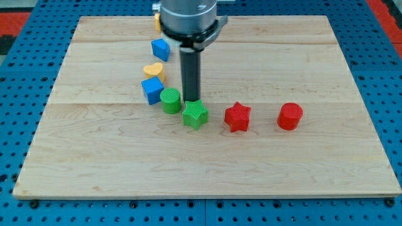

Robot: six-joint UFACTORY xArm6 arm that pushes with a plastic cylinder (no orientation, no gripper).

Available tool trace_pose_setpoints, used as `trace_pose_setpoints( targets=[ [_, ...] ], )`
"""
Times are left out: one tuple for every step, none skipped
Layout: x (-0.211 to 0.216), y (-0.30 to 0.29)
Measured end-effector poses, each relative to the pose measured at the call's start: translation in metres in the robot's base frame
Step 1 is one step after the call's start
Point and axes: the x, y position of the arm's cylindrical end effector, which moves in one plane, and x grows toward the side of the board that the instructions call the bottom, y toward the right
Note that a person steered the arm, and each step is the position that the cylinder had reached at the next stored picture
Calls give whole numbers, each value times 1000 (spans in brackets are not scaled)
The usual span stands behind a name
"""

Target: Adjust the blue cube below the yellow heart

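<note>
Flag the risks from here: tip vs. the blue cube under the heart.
1. My tip sits at the green star, not the blue cube; the green cylinder lies between, so a straight push to my right would likely shove it into the cube.
2. The cube looks in contact with the yellow heart; any upward nudge may move the heart too.
3. Another blue block sits above the heart: wrong-target risk.

My tip (pixel 190 100) sits just above the green star (pixel 195 116) on the desk (pixel 314 63); the green cylinder (pixel 170 100), blue cube (pixel 152 90) and yellow heart (pixel 153 69) lie to my right.
</note>
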Motion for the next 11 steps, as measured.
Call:
trace_pose_setpoints(
  targets=[
    [-3, -16],
    [-34, -8],
    [-26, -49],
    [-7, -56],
    [-5, -58],
    [2, -73],
    [2, -120],
    [-3, -151],
    [-23, -206],
    [-51, -173],
    [-51, -133]
  ],
)
